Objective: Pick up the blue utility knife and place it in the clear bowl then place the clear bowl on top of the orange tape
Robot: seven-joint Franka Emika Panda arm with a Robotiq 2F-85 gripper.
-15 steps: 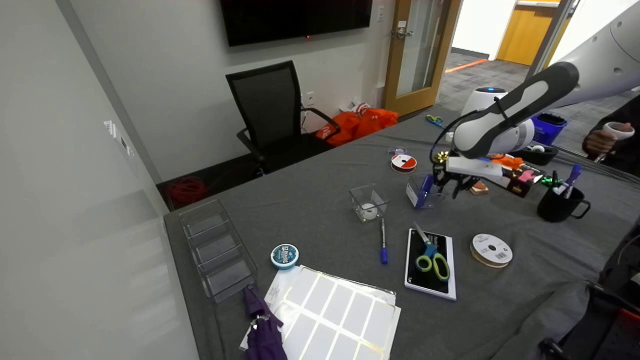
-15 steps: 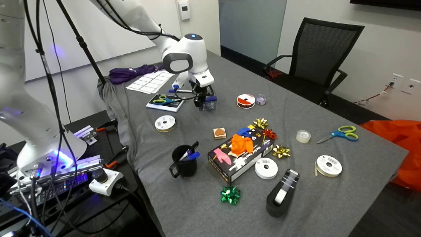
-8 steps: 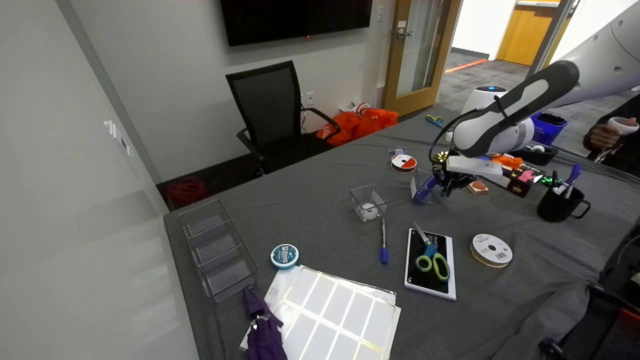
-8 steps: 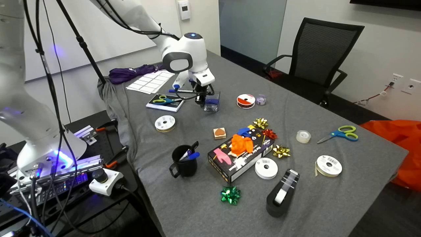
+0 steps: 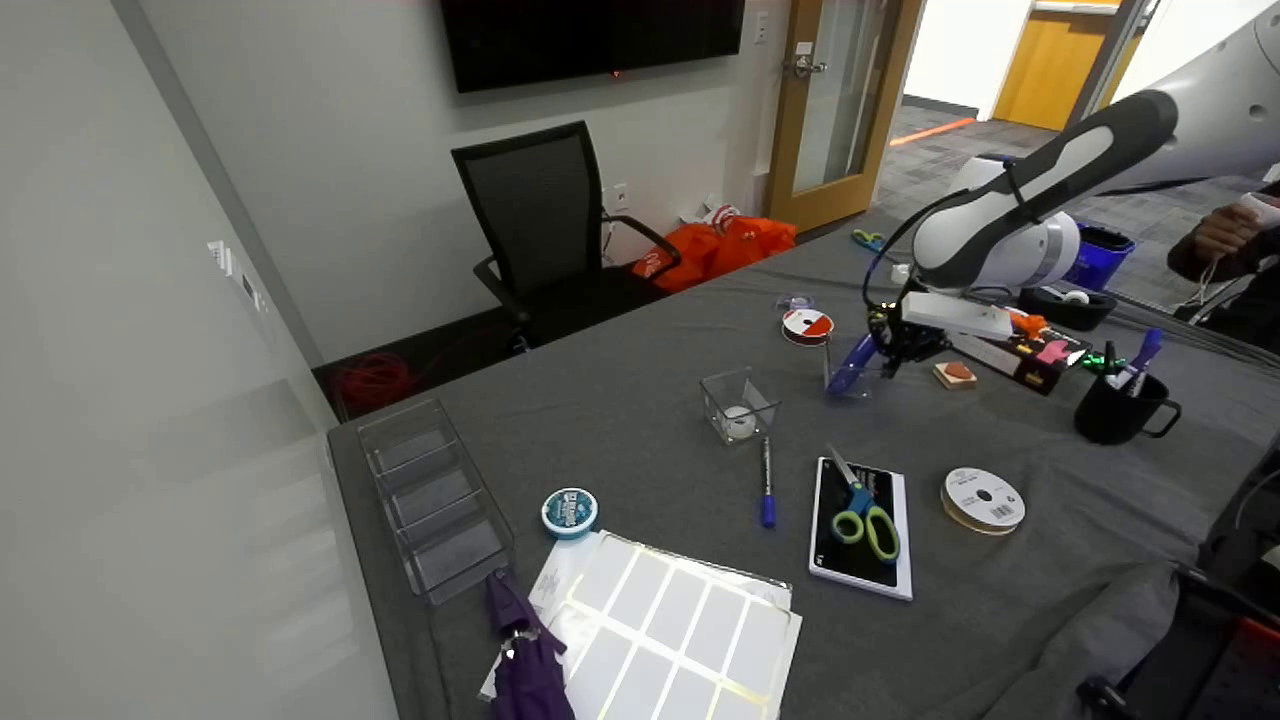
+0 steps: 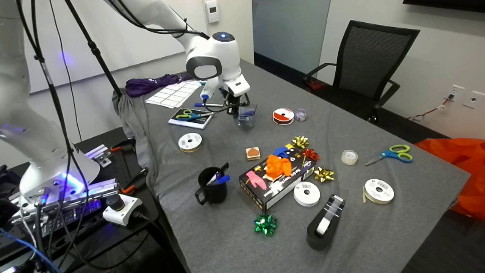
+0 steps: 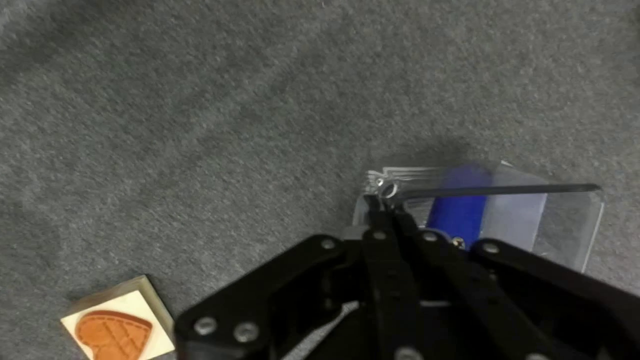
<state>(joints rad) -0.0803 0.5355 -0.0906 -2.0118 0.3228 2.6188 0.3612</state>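
Observation:
The clear bowl [image 5: 862,391], a see-through square dish, is tilted and also shows in an exterior view [image 6: 245,122] and in the wrist view [image 7: 575,225]. The blue utility knife [image 7: 457,212] lies inside it, slanted, and shows in both exterior views [image 5: 851,366] [image 6: 247,113]. My gripper [image 7: 386,203] is shut on a wall of the bowl near one corner; the knife is beside the fingers, not between them. The bowl seems slightly lifted; its exact height cannot be told. The orange tape [image 5: 807,327] lies flat beyond the bowl, also in an exterior view [image 6: 283,116].
A small purple tape roll [image 6: 300,115] lies beside the orange tape. Another clear container [image 5: 738,400] holds a white roll. A heart stamp [image 7: 117,325], a glove box [image 6: 276,178], a notebook with scissors [image 5: 862,525] and a blue pen [image 5: 767,485] lie around.
My gripper has shut from open onto the bowl's wall. The bowl has tilted and shifted, with the knife leaning in it. The arm has risen slightly.

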